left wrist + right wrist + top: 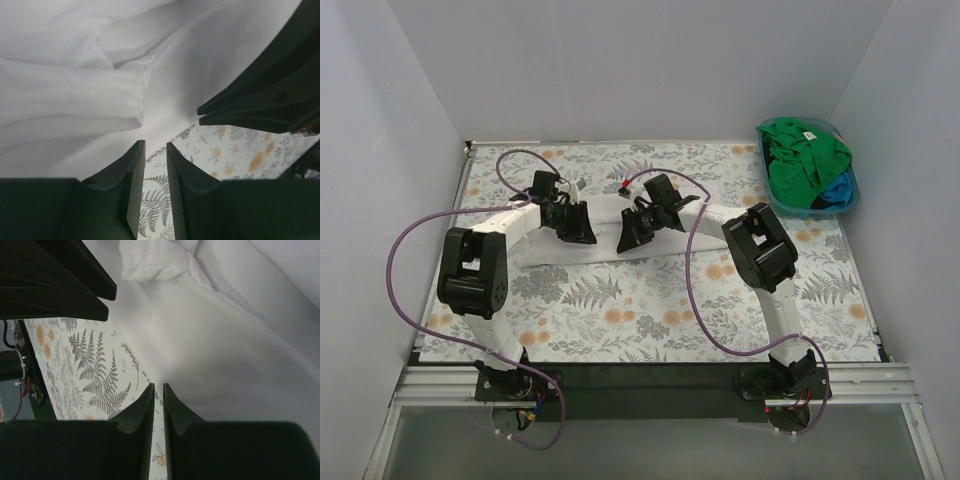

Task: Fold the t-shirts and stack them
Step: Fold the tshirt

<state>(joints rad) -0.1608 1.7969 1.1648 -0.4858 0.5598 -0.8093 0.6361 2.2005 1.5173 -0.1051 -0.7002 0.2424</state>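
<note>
A white t-shirt (603, 210) lies flattened on the floral cloth at the table's middle back. My left gripper (582, 237) and right gripper (628, 240) hang close together over its near edge. In the left wrist view the left gripper (155, 145) is nearly shut, with a narrow gap and nothing in it, at the edge of the white t-shirt (75, 100). In the right wrist view the right gripper (158, 386) is shut and empty at the edge of the white t-shirt (225, 340). A green t-shirt (805, 150) and a blue one (838, 190) lie bunched in a bin.
The clear blue bin (851, 203) stands at the back right corner. The floral table cloth (650, 310) covers the table. White walls close in the left, back and right sides. Purple cables loop around both arms.
</note>
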